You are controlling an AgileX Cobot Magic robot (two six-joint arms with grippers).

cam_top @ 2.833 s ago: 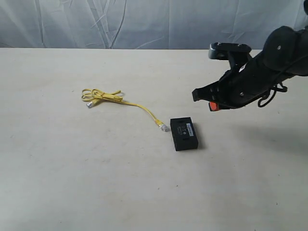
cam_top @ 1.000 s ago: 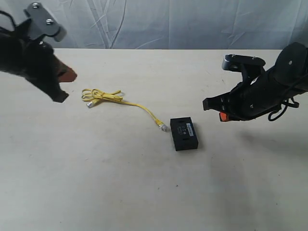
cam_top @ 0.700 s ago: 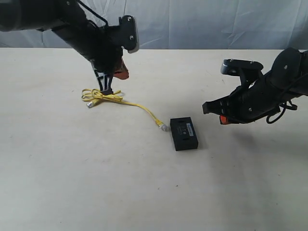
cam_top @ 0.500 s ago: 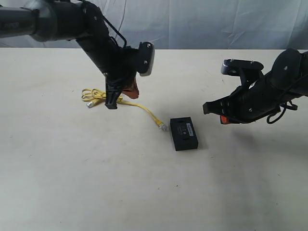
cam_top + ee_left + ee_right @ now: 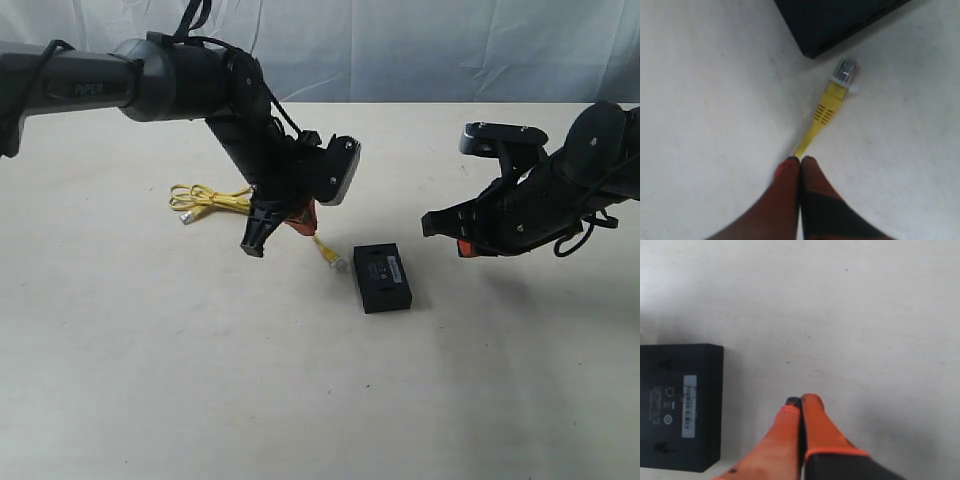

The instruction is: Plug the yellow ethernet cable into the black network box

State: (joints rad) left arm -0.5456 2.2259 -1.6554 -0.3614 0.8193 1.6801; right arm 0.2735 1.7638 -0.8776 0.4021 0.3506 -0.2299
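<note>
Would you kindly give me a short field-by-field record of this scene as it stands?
left gripper: shut, tips over the yellow ethernet cable; contact unclear
right gripper: shut, holding nothing, over bare table beside the black network box
cable plug: lying on the table near a box corner, not inserted
cable bundle: loose loops on the table, away from the box
</note>
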